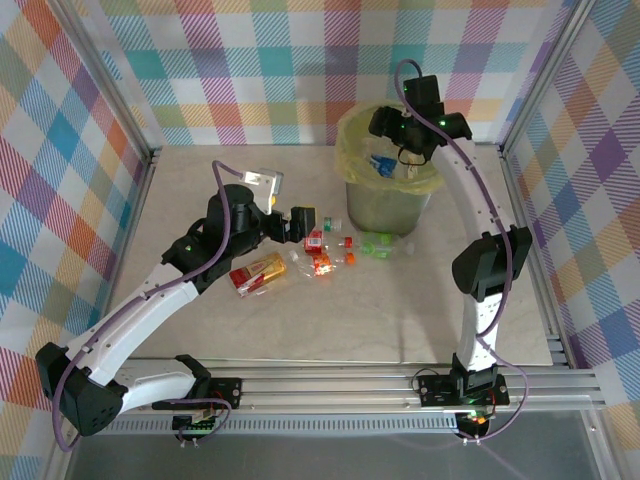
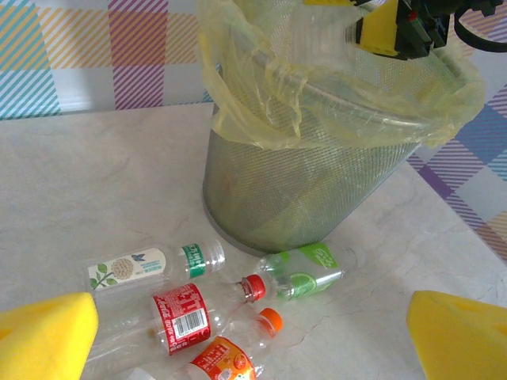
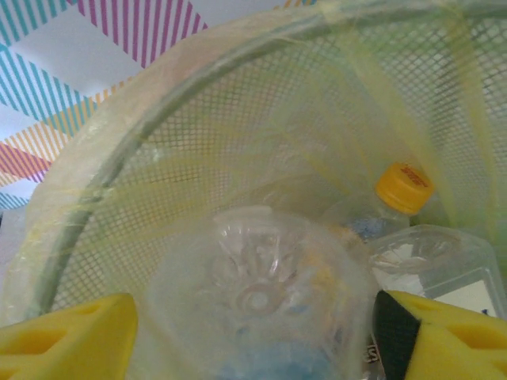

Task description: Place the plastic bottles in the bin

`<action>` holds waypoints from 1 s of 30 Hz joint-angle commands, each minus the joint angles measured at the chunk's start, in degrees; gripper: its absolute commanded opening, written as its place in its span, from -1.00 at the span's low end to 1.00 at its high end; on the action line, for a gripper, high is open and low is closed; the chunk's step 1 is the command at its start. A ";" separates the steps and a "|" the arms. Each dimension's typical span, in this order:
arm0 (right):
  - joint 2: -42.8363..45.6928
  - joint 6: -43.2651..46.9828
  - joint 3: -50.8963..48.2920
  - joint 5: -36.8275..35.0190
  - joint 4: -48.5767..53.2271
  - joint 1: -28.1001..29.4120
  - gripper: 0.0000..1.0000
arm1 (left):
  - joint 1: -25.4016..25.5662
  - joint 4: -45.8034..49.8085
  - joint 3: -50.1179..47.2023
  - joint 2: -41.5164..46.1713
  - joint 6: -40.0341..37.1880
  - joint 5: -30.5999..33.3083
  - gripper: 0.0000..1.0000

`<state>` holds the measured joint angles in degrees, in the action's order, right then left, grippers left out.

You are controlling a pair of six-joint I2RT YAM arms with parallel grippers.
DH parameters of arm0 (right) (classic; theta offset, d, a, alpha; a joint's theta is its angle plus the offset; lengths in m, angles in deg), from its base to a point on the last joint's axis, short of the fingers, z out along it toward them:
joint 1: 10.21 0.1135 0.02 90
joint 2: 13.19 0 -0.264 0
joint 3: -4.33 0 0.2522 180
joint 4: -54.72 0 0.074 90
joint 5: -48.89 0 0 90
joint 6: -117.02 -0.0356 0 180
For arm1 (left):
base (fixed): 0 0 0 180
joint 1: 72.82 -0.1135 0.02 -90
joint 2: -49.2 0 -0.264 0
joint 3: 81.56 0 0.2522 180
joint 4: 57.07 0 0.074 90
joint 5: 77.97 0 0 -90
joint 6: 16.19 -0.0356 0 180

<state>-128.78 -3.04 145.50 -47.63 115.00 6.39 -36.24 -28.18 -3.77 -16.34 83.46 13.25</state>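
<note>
Your left gripper (image 2: 253,336) wide open, left wrist shows bottles (image 2: 190,309) lying beside the bin (image 2: 301,182), right wrist shows 1 clear bottle (image 3: 253,269) inside it between the pads of your right gripper (image 3: 257,336), grip cannot be told.

No wording can be read with confidence on any of the plastic bottles. In the left wrist view, a red-labelled bottle (image 2: 186,313) carries a black-and-white barcode (image 2: 196,323) beside white lettering too small to make out. A white-labelled bottle (image 2: 131,269) shows a green sprig, a small blue butterfly mark and a green band of white print, none of it legible. A green-labelled bottle (image 2: 309,273) bears a lime picture and white characters that stay unreadable. An orange-capped bottle (image 2: 238,356) has an orange label with blurred print. In the right wrist view, a flat-sided clear bottle (image 3: 432,253) carries a white label (image 3: 475,297), its print indistinct.
</note>
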 commanded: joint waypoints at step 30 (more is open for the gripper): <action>27.96 9.40 -17.48 -0.41 8.33 5.71 0.99 | -0.62 20.25 -1.08 -1.74 -1.52 8.67 1.00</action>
<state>-103.66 5.41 132.43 -46.74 122.85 10.59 -36.37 -15.65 -5.78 -16.51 85.52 21.60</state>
